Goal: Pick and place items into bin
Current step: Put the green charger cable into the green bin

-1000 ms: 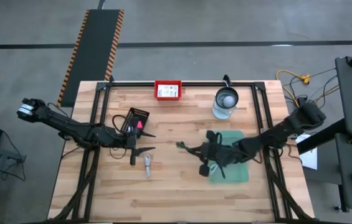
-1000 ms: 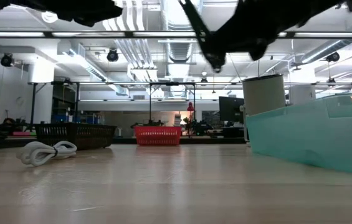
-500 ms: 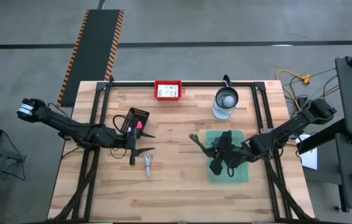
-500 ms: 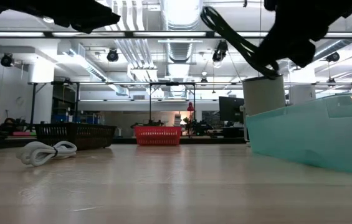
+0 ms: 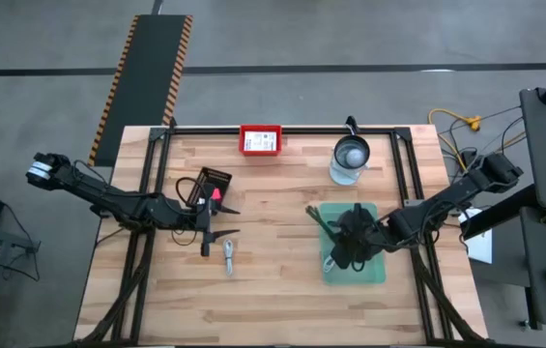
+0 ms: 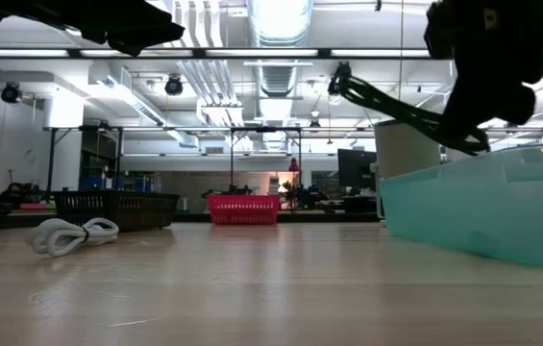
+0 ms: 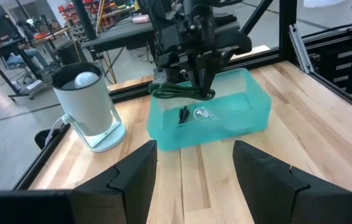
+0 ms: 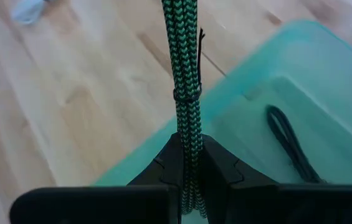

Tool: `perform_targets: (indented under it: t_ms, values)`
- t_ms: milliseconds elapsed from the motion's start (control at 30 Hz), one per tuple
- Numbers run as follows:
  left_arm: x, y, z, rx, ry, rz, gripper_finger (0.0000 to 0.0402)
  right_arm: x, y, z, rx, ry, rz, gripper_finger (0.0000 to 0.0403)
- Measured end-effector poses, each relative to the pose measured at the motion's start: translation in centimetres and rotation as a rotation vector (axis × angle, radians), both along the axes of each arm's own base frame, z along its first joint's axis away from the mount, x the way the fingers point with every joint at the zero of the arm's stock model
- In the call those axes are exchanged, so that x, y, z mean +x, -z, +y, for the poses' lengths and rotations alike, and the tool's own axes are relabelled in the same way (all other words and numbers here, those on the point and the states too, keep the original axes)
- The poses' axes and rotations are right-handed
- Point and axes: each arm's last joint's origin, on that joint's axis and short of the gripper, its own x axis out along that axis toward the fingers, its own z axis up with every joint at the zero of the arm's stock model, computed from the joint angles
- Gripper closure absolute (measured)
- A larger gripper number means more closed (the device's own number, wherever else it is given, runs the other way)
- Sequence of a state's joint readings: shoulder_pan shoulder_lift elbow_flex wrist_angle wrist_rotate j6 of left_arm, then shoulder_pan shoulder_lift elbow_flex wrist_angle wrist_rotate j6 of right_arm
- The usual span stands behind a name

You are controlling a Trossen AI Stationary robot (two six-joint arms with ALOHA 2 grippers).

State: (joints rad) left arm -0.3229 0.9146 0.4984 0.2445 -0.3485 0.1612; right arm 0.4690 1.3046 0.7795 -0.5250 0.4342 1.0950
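While the right gripper [image 5: 350, 232] hangs above the teal bin [image 5: 374, 273], its fingers [image 8: 219, 165] are clamped tight on a green-and-black braided tie [image 8: 184, 87] whose free end juts out past the bin's rim toward ten o'clock. Across the table at nine o'clock, the left gripper [image 5: 216, 220] waits with fingers spread and empty, a white coiled cable [image 5: 228, 257] lying just beside it at five o'clock.

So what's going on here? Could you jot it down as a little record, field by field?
right gripper: shut on the green tie, held over the bin
bin: teal, already holds a black loop and a small silver piece
left gripper: open, empty, waiting above the table
left on table: white coiled cable
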Motion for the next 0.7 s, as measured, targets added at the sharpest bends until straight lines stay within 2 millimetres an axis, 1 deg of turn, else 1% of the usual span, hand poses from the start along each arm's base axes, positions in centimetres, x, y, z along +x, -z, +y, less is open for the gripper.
perform_targets:
  t_ms: [167,400,500,700]
  values:
    - [0.0,0.0,0.0,0.000,0.001,0.000,0.0207,-0.6,0.1,-0.3,0.020,0.065,0.042,0.0385]
    - [0.0,0.4,0.0,0.003,0.001,0.012,0.0207,-0.6,0.0,-0.2,0.042,0.058,0.054,0.0385]
    - [-0.1,0.5,0.0,0.003,0.001,0.015,0.0207,-0.6,-0.5,-0.3,0.035,0.063,0.072,0.0385]
    - [-0.1,0.5,0.0,0.003,0.000,0.015,0.0207,-1.2,-1.8,-0.5,0.016,0.095,0.174,0.0385]
